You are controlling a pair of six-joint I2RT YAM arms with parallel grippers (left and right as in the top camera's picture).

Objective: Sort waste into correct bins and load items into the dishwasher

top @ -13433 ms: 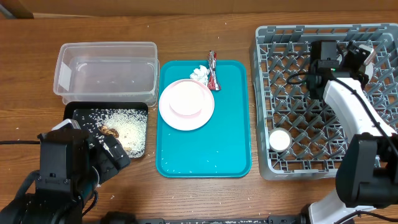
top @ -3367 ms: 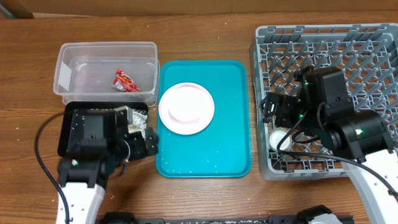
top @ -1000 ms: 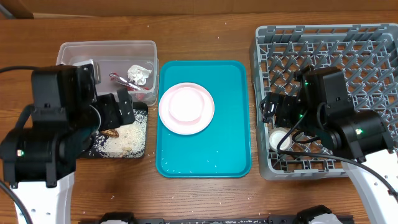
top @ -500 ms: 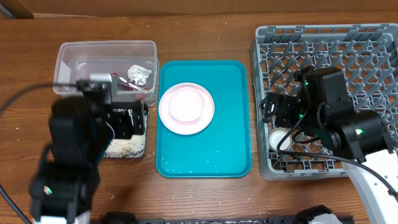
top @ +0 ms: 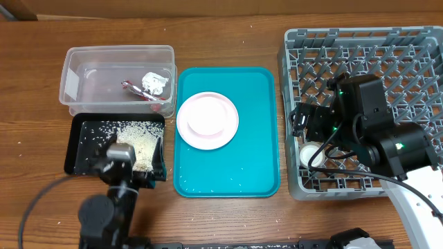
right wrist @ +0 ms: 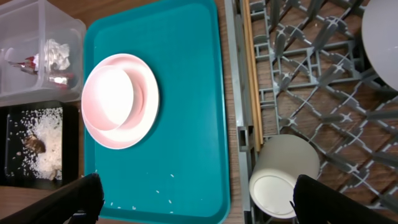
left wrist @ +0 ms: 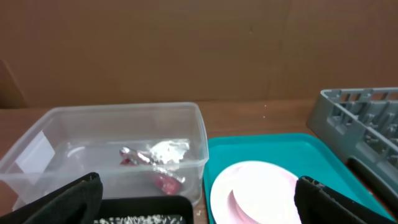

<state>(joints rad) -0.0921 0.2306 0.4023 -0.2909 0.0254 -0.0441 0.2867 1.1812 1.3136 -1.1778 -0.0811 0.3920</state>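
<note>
A pink plate (top: 208, 119) with a pink bowl (right wrist: 115, 93) on it sits on the teal tray (top: 228, 169). In the clear bin (top: 118, 72) lie crumpled wrappers (top: 151, 84). Rice and food scraps fill the black tray (top: 118, 142). My left gripper (top: 130, 166) hovers open and empty at the black tray's near edge, facing the clear bin (left wrist: 124, 140) and plate (left wrist: 255, 193). The right gripper (top: 304, 128) hangs open and empty over the left edge of the grey dish rack (top: 367, 69), above a white cup (right wrist: 283, 174) lying in it.
A few rice grains dot the teal tray's near end (right wrist: 168, 186). Something white and round (right wrist: 382, 37) stands in the rack at the far right of the right wrist view. Bare wooden table (top: 228, 34) surrounds everything.
My left arm has moved a little forward over the black tray's near edge. The wrappers have gone from the teal tray into the bin. The right arm has moved to the rack's left edge and opened its gripper.
</note>
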